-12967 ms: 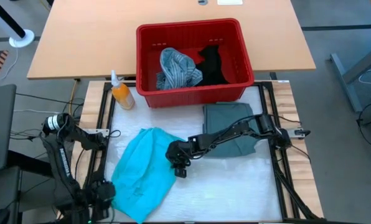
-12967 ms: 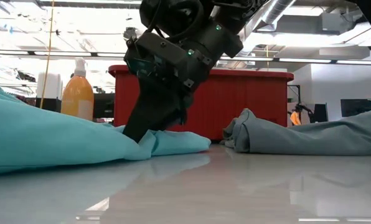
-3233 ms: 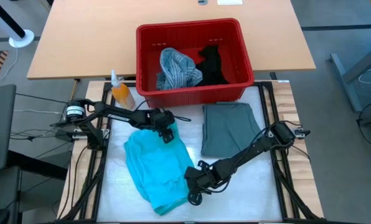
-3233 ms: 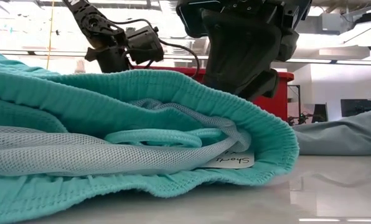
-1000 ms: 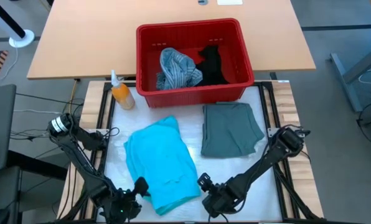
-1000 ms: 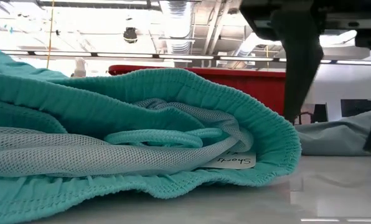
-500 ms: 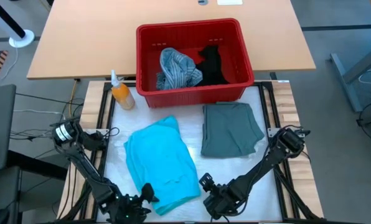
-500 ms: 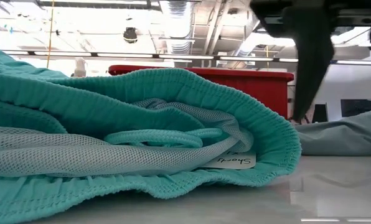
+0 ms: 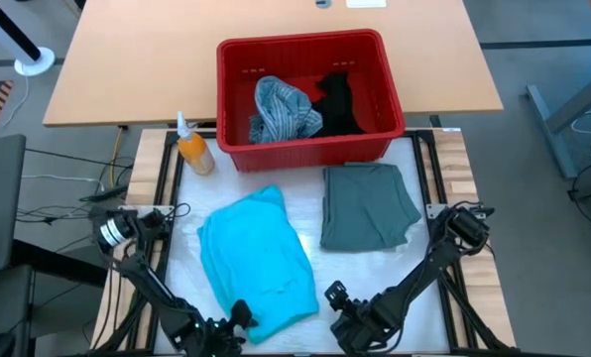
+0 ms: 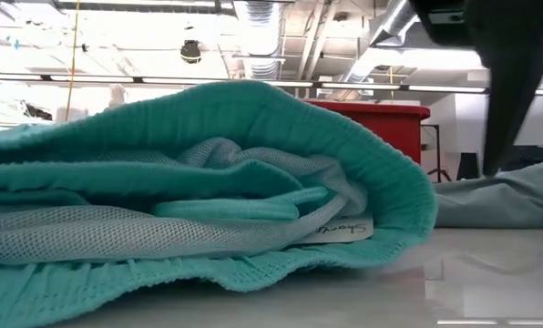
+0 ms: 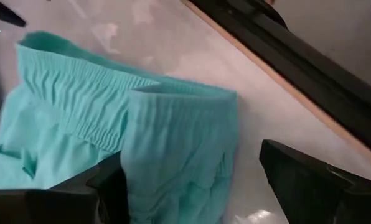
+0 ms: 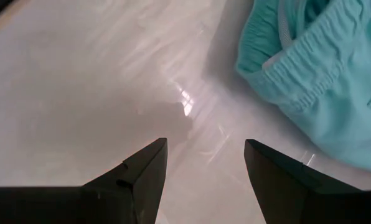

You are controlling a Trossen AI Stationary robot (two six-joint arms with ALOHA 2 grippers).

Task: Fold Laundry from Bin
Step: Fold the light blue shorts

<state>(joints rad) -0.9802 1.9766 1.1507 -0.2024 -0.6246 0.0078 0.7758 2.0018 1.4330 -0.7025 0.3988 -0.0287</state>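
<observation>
Turquoise shorts (image 9: 259,260) lie folded on the white table top, with the waistband end (image 10: 381,182) toward the near edge. My left gripper (image 9: 238,314) is open at that end's near-left corner, and the folded waistband (image 11: 173,137) reaches in between its fingers. My right gripper (image 9: 332,295) hangs open over bare table just right of the shorts (image 12: 322,68) and touches nothing. A folded grey-green garment (image 9: 367,205) lies flat to the right. The red bin (image 9: 300,46) at the far edge holds a blue-grey striped shirt (image 9: 279,107) and a black garment (image 9: 337,104). My left gripper comes slanting down from the near-left. One open finger (image 11: 104,186) lies against the upper layer of the shorts beside the waistband end. The other finger (image 11: 310,180) stands off the cloth's edge over the table. The shorts lie on the table, with the top layer arched up there.
An orange bottle (image 9: 193,149) stands left of the bin. Black frame rails (image 9: 444,268) run along the left and right sides of the table. Between the shorts and the grey-green garment lies a strip of bare white surface (image 9: 325,268).
My left gripper has come down and moved toward the shorts' near end, staying open. The upper layer of that end has arched up while the lower layers stay in place. My right gripper has moved toward the table's near-right corner, still open.
</observation>
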